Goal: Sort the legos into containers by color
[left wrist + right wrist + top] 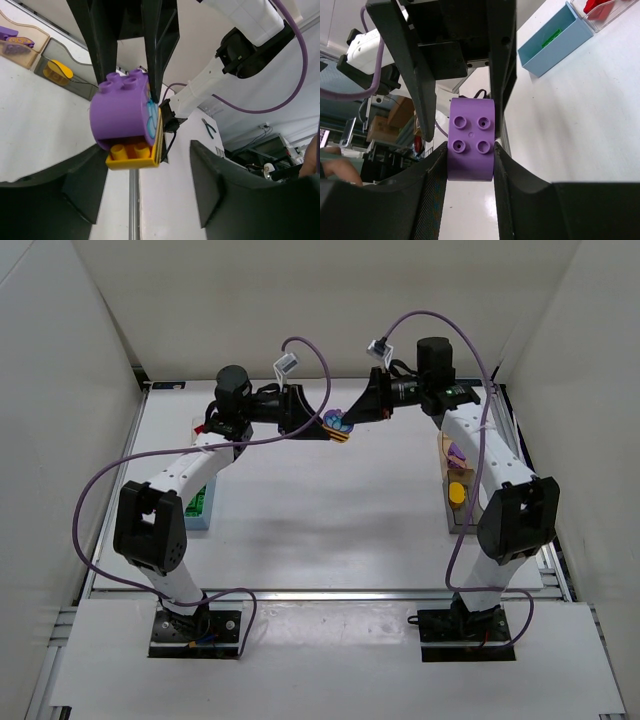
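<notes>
A rounded purple lego (470,135) with a flat yellow lego (132,155) stuck to its underside hangs in the air over the table's back middle (338,425). My right gripper (469,150) is shut on the purple lego's two sides. My left gripper (146,167) faces it from the other side. It is open, its fingers (80,185) standing either side of the yellow lego, with a clear gap on the right. The containers are a light blue one (197,510) holding green, a clear one (605,10) holding red, a tan one (452,452) holding purple, and a dark one (458,502) holding yellow.
The light blue and clear containers stand at the table's left edge, partly under my left arm (190,475). The tan and dark containers stand at the right edge beside my right arm (490,460). Purple cables (300,350) arch above both wrists.
</notes>
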